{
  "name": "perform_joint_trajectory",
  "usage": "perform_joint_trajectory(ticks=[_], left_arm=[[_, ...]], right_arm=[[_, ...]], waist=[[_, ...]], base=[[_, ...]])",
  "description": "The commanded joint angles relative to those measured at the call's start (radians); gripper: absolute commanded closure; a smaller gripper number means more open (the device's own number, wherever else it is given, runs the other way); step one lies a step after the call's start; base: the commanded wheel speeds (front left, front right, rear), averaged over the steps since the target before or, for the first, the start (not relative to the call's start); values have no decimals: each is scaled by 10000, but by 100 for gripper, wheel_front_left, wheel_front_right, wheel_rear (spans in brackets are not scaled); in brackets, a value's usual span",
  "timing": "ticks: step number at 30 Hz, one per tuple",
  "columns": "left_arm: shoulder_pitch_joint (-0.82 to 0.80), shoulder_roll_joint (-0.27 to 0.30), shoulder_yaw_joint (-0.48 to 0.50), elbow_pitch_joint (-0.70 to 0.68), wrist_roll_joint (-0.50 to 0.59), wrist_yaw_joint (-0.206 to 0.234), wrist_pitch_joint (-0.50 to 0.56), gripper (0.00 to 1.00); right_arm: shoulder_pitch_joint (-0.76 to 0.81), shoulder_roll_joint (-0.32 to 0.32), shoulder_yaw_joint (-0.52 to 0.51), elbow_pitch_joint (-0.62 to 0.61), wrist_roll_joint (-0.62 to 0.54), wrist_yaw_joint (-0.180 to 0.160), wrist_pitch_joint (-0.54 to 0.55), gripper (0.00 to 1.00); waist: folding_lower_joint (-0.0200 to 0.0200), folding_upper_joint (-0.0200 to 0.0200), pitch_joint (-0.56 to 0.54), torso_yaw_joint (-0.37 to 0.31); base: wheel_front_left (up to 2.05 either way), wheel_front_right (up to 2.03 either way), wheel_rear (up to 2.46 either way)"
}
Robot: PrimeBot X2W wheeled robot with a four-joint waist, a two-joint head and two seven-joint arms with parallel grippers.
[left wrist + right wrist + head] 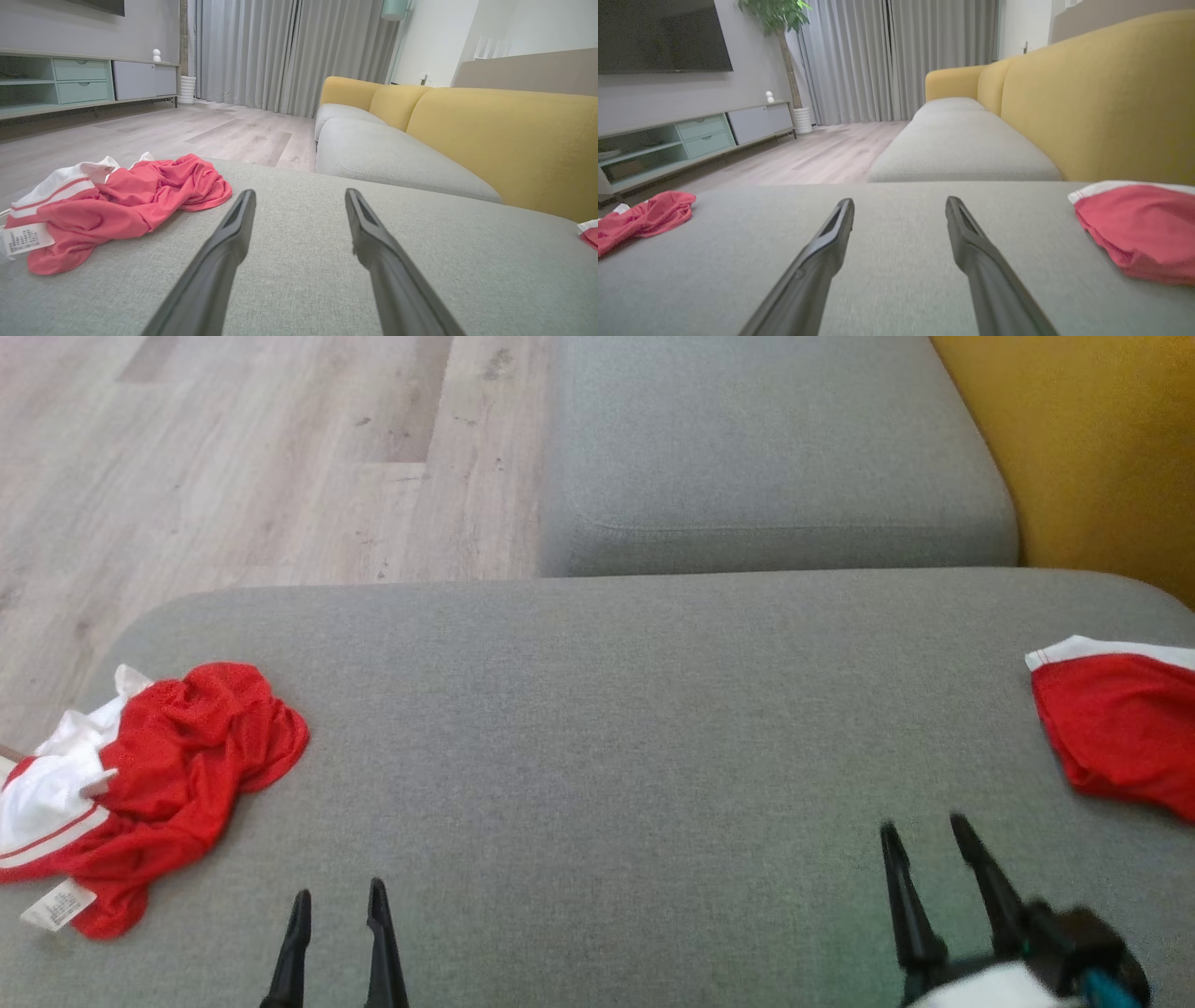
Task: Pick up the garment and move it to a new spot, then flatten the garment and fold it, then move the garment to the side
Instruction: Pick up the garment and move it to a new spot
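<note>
The garment point(177, 775) lies crumpled at the lower left of the head view, on the left end of the grey seat point(597, 709). It is red mesh with white panels and red stripes, and a white label point(58, 905) sticks out at its lower left corner. Its left edge reaches the end of the seat.

The left gripper point(338, 889) shows at the bottom of the frame, just right of the garment and apart from it. Its two dark fingers are spread, with bare grey fabric between them. In the left wrist view the garment point(126, 205) sits at the left, beside the left finger, not touching it.

The right gripper point(922, 823) is at the lower right, also spread and holding nothing, above bare seat. Right of it, at the frame's right edge, lies another garment point(1120, 737), red with a white band along its top edge, flatter than the first. In the right wrist view it sits at the right edge, apart from the fingers point(971, 242).

The middle of the seat between the two garments is plain grey cloth. Above it in the head view is a second grey cushion point(775, 448), with a yellow backrest point(1074, 429) at the upper right and wood floor point(233, 457) at the upper left. The wrist views show grey curtains point(280, 46) and a low cabinet point(79, 79) in the background.
</note>
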Motion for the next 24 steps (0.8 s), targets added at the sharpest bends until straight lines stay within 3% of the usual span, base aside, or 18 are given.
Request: perform_joint_trajectory(ticks=[1,24], left_arm=[[-329,-45,347,-249,1,-23,-51,0],[-437,-45,308,-328,189,-170,-51,0]], right_arm=[[-2,0,98,-389,-121,65,-106,0],[499,192,-205,-621,-21,65,-108,0]], waist=[[2,-1,-104,117],[2,-1,-24,47]], base=[[0,0,0],[0,0,0]])
